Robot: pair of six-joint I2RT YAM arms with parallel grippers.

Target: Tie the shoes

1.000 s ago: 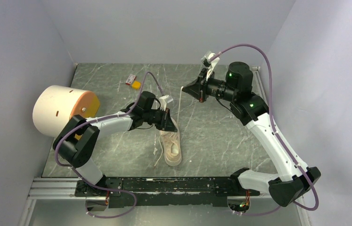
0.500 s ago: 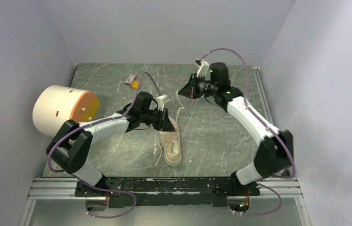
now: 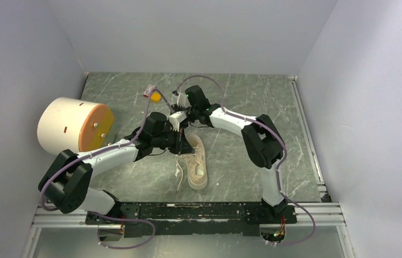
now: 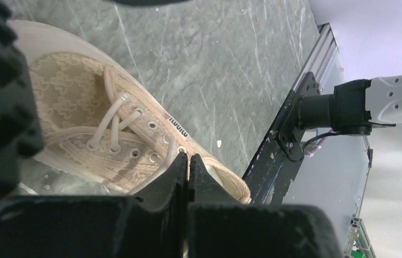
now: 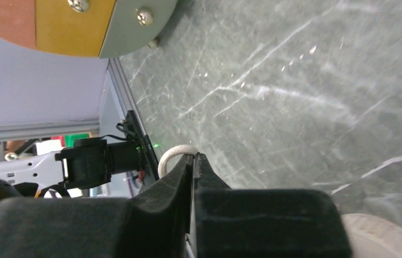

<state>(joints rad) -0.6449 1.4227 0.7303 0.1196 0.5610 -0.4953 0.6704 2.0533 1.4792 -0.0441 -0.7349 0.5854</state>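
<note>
The cream sneaker [image 3: 197, 164] lies on the marble table, heel toward the arm bases. Both grippers meet over its toe end. My left gripper [image 3: 181, 143] is at the shoe's laces. In the left wrist view its jaws [image 4: 189, 159] are pressed together on a white lace [image 4: 167, 157] that runs up from the eyelets of the shoe [image 4: 85, 107]. My right gripper [image 3: 180, 119] is just behind it, past the toe. Its jaws [image 5: 194, 157] are shut on a lace, and a short loop of that lace [image 5: 173, 155] curls out at the tip. A loose lace end [image 3: 178, 176] trails left of the shoe.
A large cream-and-orange cylinder [image 3: 73, 126] lies at the left side of the table. A small red item [image 3: 148, 91] and a yellow one [image 3: 156, 97] sit near the back. The black base rail [image 3: 198, 210] runs along the near edge. Grey walls close in three sides.
My right arm has moved down and a little to the left, bringing its lace over to the shoe's toe. The left gripper shifted slightly left and stayed shut.
</note>
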